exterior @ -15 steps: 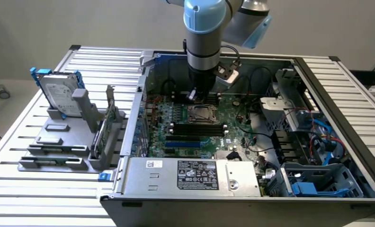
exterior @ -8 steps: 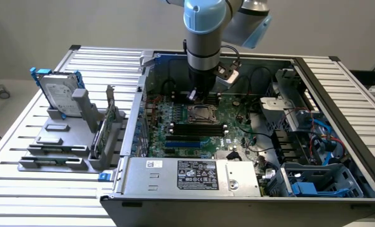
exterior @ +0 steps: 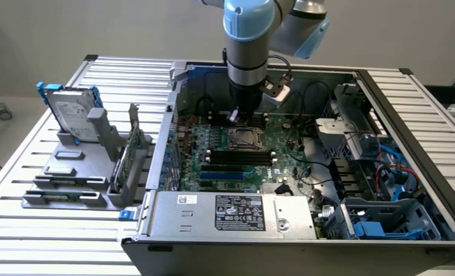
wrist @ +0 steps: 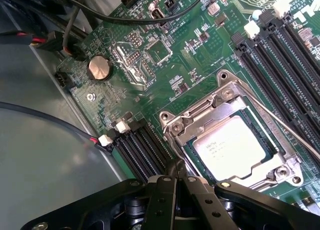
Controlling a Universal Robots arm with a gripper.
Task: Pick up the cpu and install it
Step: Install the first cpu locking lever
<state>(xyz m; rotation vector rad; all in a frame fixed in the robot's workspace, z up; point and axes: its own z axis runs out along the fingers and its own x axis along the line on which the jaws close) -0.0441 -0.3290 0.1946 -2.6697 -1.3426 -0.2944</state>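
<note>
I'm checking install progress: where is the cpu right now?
The cpu sits inside the metal socket frame on the motherboard, between black memory slots; in the exterior view it is mid-board, close by the hand.

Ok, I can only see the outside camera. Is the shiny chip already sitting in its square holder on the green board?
Observer: Yes. In the wrist view the cpu lies flat inside the socket frame.
Operator: Are the fingers holding anything?
Observer: No. The fingers are shut, tips together, with nothing between them.
Operator: Are they on the chip?
Observer: No. Their tips sit beside the socket frame's edge, off the cpu. I cannot tell if they touch the frame.
</note>
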